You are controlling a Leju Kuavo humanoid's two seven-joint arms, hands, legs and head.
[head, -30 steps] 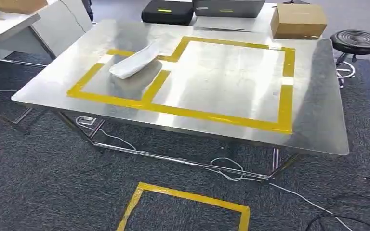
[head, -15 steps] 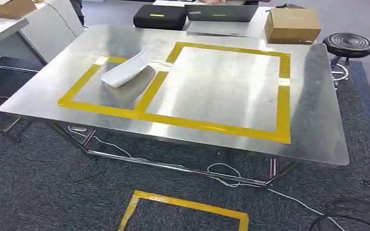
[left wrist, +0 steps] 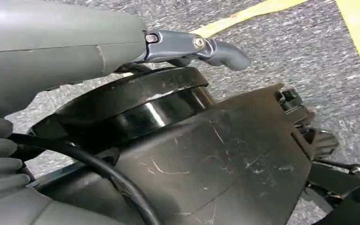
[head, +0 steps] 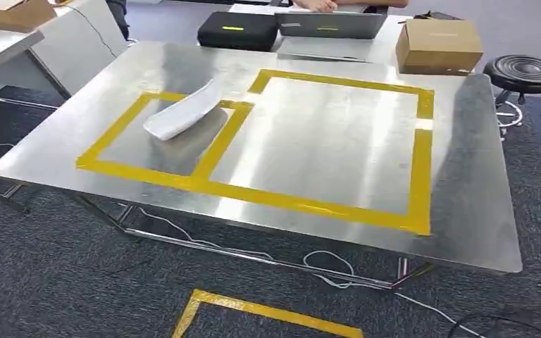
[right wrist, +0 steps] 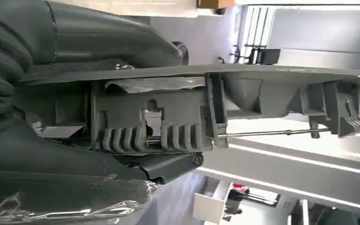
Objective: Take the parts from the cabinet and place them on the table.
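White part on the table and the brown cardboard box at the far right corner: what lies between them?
In the head view, bare steel table crossed by yellow tape separates the white part from the cardboard box.

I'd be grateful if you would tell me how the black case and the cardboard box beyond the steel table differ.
The black case is dark, low and round-cornered with a small yellow-green mark on its front; the cardboard box is plain brown, taller and sharp-edged. The case sits toward the left, the box toward the right near the stool. Both are closed.
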